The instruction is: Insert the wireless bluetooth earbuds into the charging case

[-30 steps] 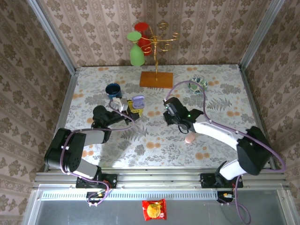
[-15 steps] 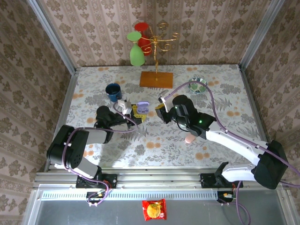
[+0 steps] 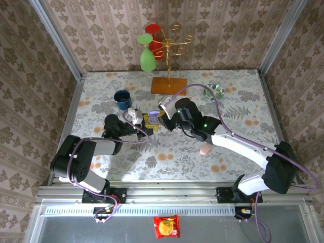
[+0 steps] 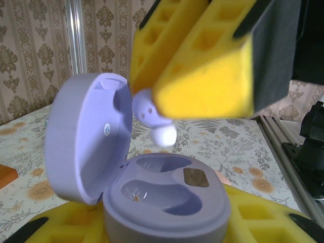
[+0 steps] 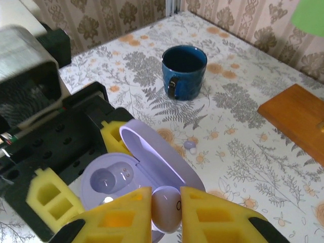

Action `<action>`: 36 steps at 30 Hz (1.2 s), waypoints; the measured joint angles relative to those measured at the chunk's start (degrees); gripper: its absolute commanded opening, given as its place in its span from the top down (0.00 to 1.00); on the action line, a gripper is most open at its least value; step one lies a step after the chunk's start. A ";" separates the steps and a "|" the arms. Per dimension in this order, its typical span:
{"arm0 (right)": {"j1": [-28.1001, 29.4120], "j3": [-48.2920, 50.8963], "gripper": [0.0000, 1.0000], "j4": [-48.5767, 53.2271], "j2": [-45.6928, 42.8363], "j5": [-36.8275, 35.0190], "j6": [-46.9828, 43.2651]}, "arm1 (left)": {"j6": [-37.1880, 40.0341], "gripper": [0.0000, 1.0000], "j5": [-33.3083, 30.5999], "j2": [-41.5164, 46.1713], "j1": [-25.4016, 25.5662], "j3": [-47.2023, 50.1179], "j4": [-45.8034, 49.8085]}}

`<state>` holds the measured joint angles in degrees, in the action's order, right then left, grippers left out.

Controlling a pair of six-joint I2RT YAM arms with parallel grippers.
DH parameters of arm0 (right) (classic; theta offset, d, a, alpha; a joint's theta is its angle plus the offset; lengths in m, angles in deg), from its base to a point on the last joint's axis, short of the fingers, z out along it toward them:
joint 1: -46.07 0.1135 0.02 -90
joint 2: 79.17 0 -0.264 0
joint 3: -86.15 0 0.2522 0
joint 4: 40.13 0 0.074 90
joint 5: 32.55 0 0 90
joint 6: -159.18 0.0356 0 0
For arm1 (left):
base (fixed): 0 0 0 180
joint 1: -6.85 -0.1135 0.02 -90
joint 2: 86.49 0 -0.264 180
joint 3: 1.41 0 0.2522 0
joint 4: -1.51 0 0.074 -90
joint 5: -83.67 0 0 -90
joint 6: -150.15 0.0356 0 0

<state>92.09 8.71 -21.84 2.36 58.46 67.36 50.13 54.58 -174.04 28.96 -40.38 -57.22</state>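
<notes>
**Seating an earbud**

The open case [image 5: 152, 152], clamped by the left gripper [image 3: 147, 121], lies just beneath the right gripper [image 5: 166, 212], by which one earbud [image 5: 167, 202] is pinched. The earbud should be lowered straight, aligned with a socket [image 5: 104, 178].

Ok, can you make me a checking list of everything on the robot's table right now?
Surface: floral tablecloth, flat.
Job's things: open lilac charging case, sockets look empty; earbud held just above it; loose earbud on the cloth.
Clutter: blue mug, cup stand, green cup, red cup, small bowl, pink egg-shaped thing.
Grippers: left gripper shut on the case; right gripper shut on the earbud.
Cables: purple cable looping over the right arm.
Surroundings: wallpapered walls, red packet out front.
</notes>
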 measured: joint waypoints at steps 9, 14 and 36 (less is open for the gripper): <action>0.00 0.00 0.81 0.26 0.72 1.42 -0.63 | -0.02 0.59 -0.02 0.00 0.00 0.00 0.17; 0.00 -0.02 0.81 0.48 0.98 2.49 -1.09 | -0.04 0.59 -0.04 0.00 -0.02 0.00 0.24; 0.37 -3.13 0.59 4.70 2.62 2.71 -1.97 | -0.22 0.59 -0.15 0.00 -0.28 0.00 0.35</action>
<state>92.46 5.58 -17.14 4.99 61.17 65.39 49.91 54.42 -174.04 28.67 -40.38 -56.87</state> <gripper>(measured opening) 0.375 0.414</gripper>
